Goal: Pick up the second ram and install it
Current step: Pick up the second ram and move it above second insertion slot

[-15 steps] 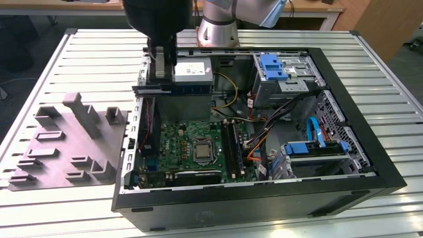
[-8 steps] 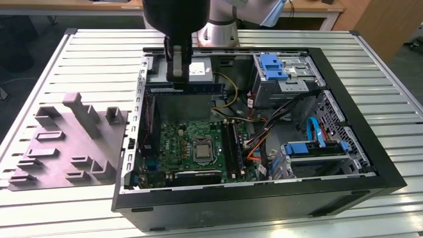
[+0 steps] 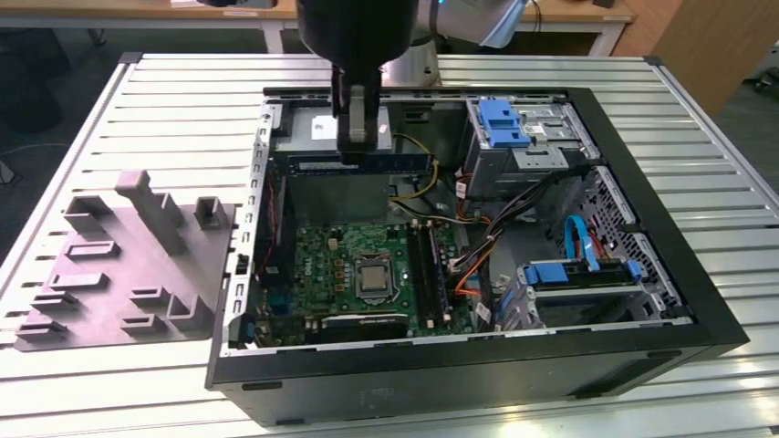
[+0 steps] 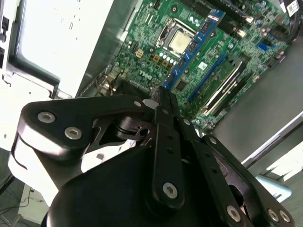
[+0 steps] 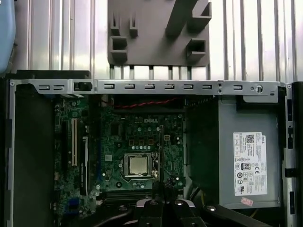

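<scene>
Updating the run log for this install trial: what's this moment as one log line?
gripper: shut on second ram | ram: held in the air above open computer case | motherboard: ram not seated in a slot

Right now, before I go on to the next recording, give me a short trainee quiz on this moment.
1. True or false: the gripper is shut on the second ram, which is not yet seated in the motherboard.
2. In the exterior view, the grey fixture block lies: A) on the view's left of the computer case; B) on its right; C) inside it.
3. What colour are the drive brackets in the case?
Key: 1 true; 2 A; 3 blue.
</scene>
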Motion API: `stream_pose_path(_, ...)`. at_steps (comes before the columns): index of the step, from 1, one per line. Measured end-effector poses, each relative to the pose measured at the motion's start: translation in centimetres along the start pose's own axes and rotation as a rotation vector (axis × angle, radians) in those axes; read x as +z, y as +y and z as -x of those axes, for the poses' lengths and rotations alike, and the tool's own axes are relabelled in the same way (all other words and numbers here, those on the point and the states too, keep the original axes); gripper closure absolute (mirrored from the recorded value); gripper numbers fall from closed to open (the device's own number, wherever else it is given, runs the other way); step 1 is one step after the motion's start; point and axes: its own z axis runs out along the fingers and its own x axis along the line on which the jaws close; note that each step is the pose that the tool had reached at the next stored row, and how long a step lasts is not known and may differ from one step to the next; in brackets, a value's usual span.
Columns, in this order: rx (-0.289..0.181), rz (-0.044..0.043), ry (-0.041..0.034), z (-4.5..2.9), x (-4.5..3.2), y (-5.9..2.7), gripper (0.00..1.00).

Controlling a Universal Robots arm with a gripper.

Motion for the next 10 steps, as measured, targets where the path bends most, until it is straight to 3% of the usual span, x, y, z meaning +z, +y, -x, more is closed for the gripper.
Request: stream_pose_path(10,0.000,0.0000,0.0000,0.01,0.88,-1.25,0.89)
